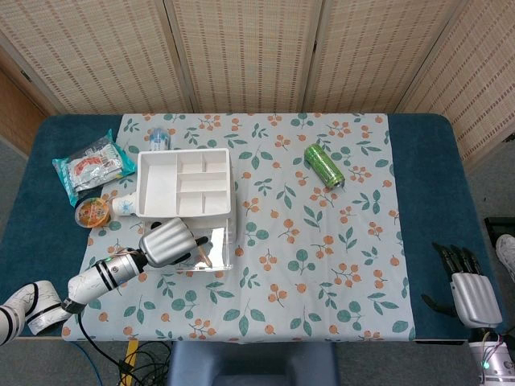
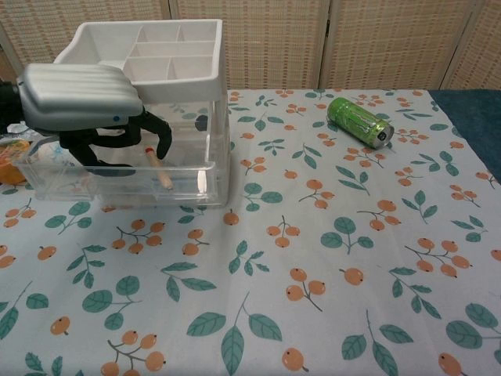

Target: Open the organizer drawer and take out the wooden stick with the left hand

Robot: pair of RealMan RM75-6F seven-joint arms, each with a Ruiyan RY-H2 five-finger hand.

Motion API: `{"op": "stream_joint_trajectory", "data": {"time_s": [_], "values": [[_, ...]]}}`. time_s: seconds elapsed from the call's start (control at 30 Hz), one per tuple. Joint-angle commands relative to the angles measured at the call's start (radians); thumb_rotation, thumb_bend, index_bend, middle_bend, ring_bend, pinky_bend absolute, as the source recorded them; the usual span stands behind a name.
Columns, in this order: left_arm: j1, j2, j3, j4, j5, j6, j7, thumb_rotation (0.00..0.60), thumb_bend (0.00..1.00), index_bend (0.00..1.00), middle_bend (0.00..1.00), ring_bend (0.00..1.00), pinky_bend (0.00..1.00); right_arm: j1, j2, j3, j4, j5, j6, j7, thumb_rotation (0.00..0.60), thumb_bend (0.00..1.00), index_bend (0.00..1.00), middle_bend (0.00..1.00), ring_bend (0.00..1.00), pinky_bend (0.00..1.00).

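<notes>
Head overhead; chest low, closer
</notes>
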Motion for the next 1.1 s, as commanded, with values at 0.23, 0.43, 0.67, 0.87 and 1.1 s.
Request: {"op": "stream_joint_trajectory", "data": {"time_s": [0.23, 0.43, 0.67, 0.87, 1.1], "values": [[0.0, -0.016, 0.002, 0.018, 0.008, 0.02, -0.007, 0.6, 0.36, 0.44, 0.88, 0.96, 1.0, -0.001, 0.0, 0.001, 0.002, 0.004, 0.001, 0.001, 0.6, 0.18, 0.06, 0.14, 0.11, 0.03], [0.001, -0.026, 0.005, 0.034, 0.012, 0.034, -0.014, 0.6, 0.36, 0.46, 0.88, 0.96, 1.0, -0.002, 0.002, 0.001, -0.001, 0.003, 0.002, 0.0, 0.6, 0.18, 0.06, 0.14, 0.11, 0.03], [0.003, -0.033, 0.007, 0.045, 0.009, 0.04, -0.009, 0.6, 0.36, 0.48, 0.88, 0.96, 1.0, -0.003, 0.003, 0.001, -0.004, 0.002, 0.004, -0.002, 0.6, 0.18, 0.06, 0.14, 0.11, 0.03], [0.004, -0.04, 0.006, 0.054, 0.011, 0.051, -0.012, 0.6, 0.36, 0.51, 0.88, 0.96, 1.0, -0.003, 0.004, 0.002, -0.006, 0.003, 0.004, -0.004, 0.6, 0.18, 0.06, 0.14, 0.11, 0.03], [0.006, -0.047, 0.007, 0.062, 0.009, 0.059, -0.013, 0.6, 0.36, 0.53, 0.88, 0.96, 1.0, -0.008, 0.005, 0.001, -0.006, 0.005, 0.009, -0.003, 0.6, 0.18, 0.06, 0.14, 0.11, 0.03]]}}
